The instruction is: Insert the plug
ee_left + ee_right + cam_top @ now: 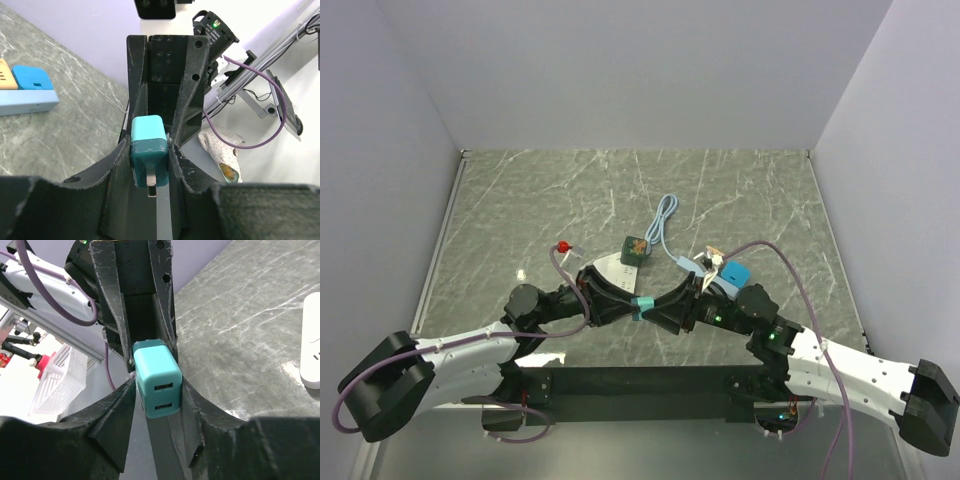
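The plug is a teal USB charger block, held in the air between both arms above the table's near middle. My left gripper is shut on the plug near its prong end, and one metal prong points at the camera. My right gripper has its fingers against both sides of the plug at the end with two USB ports. The two grippers face each other tip to tip, left gripper and right gripper. A white power strip lies just behind them on the table.
A light blue power strip carrying a blue block lies right of centre, with a pale blue cable looping back. A green cube and a small red piece sit further back. The white strip's end shows at the right.
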Robot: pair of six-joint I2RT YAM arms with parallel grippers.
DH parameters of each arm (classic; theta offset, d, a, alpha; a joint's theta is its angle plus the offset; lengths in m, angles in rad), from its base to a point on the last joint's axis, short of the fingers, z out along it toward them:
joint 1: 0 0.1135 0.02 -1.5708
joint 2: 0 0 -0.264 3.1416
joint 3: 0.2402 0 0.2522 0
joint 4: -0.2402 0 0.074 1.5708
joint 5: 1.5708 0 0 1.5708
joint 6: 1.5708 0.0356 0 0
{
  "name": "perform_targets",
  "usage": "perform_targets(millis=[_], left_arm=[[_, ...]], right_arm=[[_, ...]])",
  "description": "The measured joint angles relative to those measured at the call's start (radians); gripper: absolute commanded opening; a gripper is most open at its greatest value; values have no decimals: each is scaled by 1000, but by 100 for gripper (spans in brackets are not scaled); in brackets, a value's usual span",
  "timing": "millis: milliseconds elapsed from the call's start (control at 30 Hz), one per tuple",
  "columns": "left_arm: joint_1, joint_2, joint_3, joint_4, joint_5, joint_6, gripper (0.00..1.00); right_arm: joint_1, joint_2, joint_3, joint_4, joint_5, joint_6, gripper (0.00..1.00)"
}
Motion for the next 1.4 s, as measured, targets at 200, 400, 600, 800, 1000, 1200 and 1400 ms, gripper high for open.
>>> perform_targets(millis=[200, 400, 600, 800, 1000, 1200, 1400], left_arm=[[-10, 8, 1, 18, 1, 0, 7], [-15, 16, 8, -26, -42, 18, 76], [43, -3, 5, -114, -116, 23, 91], [132, -53, -13, -293, -349, 46, 90], [225, -15, -15, -439, -517, 76, 89], [286, 84, -17, -468, -593, 96, 88], [315, 203, -17, -423, -600, 102, 87]], right_arm=[[-7, 6, -13, 40, -23, 3, 11], [-8, -22, -23, 37, -24, 2, 0], [-44, -158, 45, -207, 51, -56, 0], [-107, -175, 211, -439, 138, -87, 0], [-121, 81, 398, -582, 225, -87, 0], [-123, 375, 495, -659, 251, -60, 0], [-122, 548, 569, -694, 272, -18, 0]])
